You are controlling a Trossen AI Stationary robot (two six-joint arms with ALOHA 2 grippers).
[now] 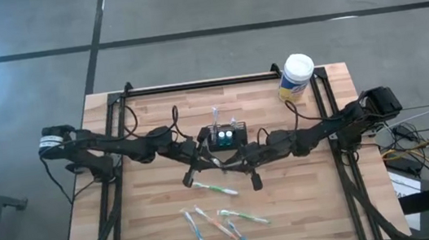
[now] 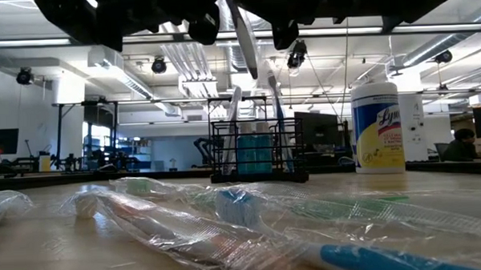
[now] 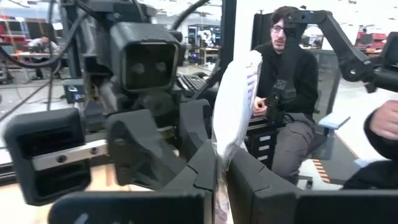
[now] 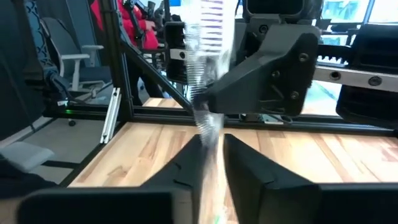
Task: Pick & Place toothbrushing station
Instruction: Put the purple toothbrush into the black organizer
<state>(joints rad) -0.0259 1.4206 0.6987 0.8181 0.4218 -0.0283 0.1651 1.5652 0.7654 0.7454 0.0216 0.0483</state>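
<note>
- A wipes canister [image 1: 296, 75] with a white lid and yellow label stands upright near the far right corner of the wooden desk [image 1: 154, 226].
- A seated person [image 3: 291, 99] in dark clothing is visible in the room beyond the desk.

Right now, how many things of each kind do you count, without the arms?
Holder: 1
Toothbrushes standing in it: 2
Toothbrushes lying flat: 5
Toothbrush held up: 1
Canister: 1
Bottles in the holder: 2
Total: 12
</note>
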